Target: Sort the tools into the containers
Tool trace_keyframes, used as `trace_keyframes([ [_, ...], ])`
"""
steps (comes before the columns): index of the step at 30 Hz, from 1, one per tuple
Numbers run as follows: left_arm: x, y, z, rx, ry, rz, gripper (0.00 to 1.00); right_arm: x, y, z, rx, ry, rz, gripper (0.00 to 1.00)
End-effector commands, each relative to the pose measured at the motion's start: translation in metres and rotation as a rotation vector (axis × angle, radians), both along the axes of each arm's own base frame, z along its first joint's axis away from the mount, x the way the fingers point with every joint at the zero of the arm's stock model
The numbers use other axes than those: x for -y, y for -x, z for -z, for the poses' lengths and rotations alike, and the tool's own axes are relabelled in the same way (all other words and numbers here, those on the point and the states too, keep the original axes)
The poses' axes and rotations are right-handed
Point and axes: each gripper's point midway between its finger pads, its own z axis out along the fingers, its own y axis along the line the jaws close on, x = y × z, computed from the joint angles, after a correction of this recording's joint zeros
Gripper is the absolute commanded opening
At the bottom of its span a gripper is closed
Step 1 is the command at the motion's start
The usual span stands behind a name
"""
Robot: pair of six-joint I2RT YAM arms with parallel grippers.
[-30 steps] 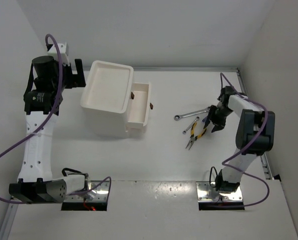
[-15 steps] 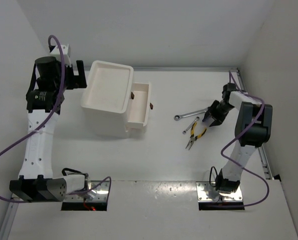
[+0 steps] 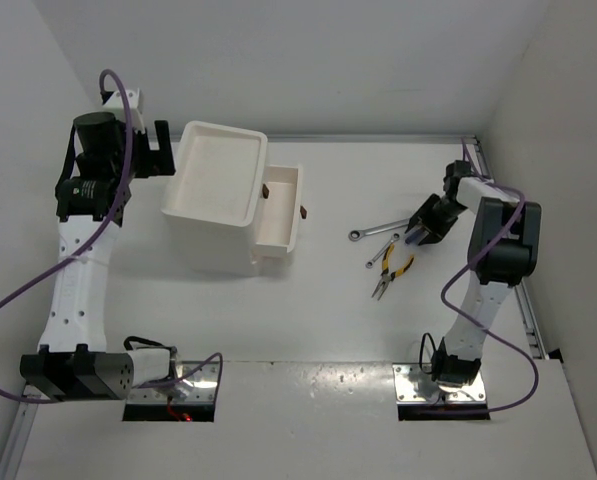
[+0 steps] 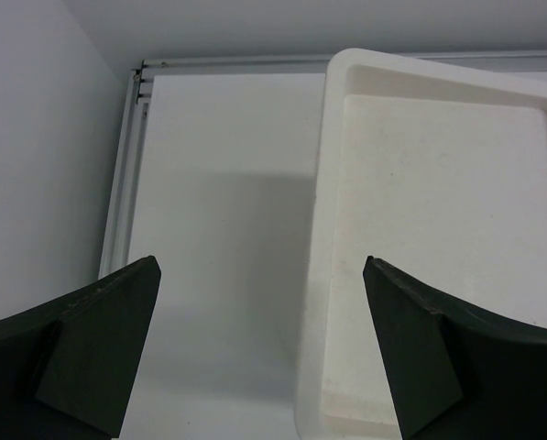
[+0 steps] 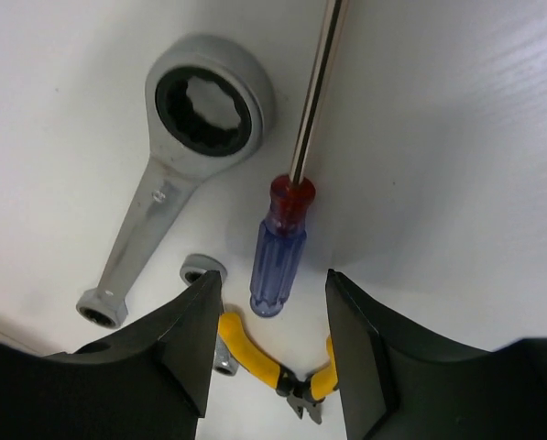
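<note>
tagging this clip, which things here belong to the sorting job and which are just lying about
Job: big wrench, small wrench, pliers, blue screwdriver, box, its open drawer.
Just there: base plates, rail.

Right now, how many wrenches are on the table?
2. The large wrench lies left of the blue-handled screwdriver; the small wrench sits beside the yellow pliers, partly hidden by the right gripper.

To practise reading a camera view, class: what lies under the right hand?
A blue-handled screwdriver lies below the open right hand, a silver wrench beside it. The fingers cover part of the yellow-handled pliers and a second wrench.
</note>
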Motion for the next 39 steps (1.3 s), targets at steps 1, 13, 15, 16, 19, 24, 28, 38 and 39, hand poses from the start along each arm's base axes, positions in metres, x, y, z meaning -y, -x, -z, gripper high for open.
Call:
trace_keyframes([
  [1, -0.002, -0.003, -0.003, 0.026, -0.003, -0.007, 1.00, 0.009, -0.015, 0.000, 0.009, 0.020, 0.040, 0.50],
  [13, -0.002, -0.003, 0.001, 0.018, 0.006, -0.010, 1.00, 0.015, -0.022, 0.005, -0.002, 0.068, 0.029, 0.23],
  [15, -0.002, -0.003, 0.001, 0.018, 0.006, -0.010, 1.00, 0.016, -0.018, 0.008, -0.024, 0.077, 0.019, 0.21],
  [16, -0.002, -0.003, 0.001, 0.018, 0.006, -0.010, 1.00, 0.016, -0.015, 0.008, -0.034, 0.077, 0.009, 0.17],
  [19, 0.000, -0.004, 0.005, 0.009, 0.018, -0.005, 1.00, 0.016, -0.009, 0.008, -0.051, 0.078, -0.014, 0.03],
  [24, 0.002, -0.001, 0.002, 0.019, 0.030, 0.001, 1.00, 0.008, 0.010, -0.018, -0.011, 0.081, -0.108, 0.00],
  [28, 0.003, 0.001, 0.003, 0.020, 0.038, -0.002, 1.00, -0.017, 0.027, -0.060, 0.182, 0.032, -0.235, 0.00],
  [38, 0.010, -0.001, -0.002, 0.051, 0.084, 0.014, 1.00, -0.130, 0.010, -0.182, 0.640, -0.158, -0.637, 0.00],
  [39, 0.010, -0.001, -0.002, 0.052, 0.093, 0.011, 1.00, -0.143, 0.008, -0.186, 0.655, -0.179, -0.655, 0.00],
])
